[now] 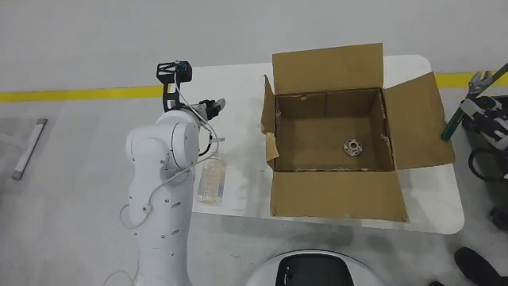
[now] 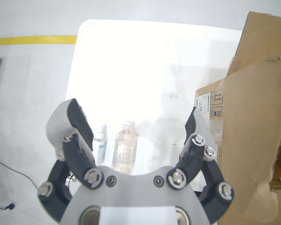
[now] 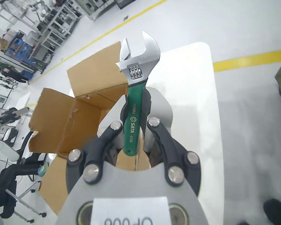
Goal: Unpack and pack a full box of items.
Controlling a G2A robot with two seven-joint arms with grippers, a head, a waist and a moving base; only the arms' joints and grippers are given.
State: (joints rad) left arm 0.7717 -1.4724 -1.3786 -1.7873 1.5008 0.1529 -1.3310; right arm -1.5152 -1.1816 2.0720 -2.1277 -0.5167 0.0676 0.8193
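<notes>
My right gripper (image 3: 137, 105) is clamped on the green handle of the wrench (image 3: 137, 87), whose bare steel head stands out past the fingertips, so its long axis runs straight on from the wrist. From where I hold it, the box (image 1: 327, 67) lies to the left and the wrench is off past the box's right flap, out by the right end of the table (image 1: 432, 202). I judge that is what the next move turns on, whether I set the wrench on the table or carry it left over the flap. This arm is the nearer one to that side by a long way. The box is plain brown corrugated card with all four flaps folded out and a torn edge on the left one. Its floor holds one small round metal part (image 1: 352, 148) toward the right. My left gripper (image 2: 134, 115) hangs over the left part of the table with its ribbed black pads spread wide and nothing between them. On the near side of it lies a clear plastic bottle (image 1: 212, 176), long axis near to far, cap toward the far side as best I can tell. A small bottle (image 2: 100, 144) with a white cap lies just beside it on the left. Both are smooth and round, so I expect they would roll if nudged.
</notes>
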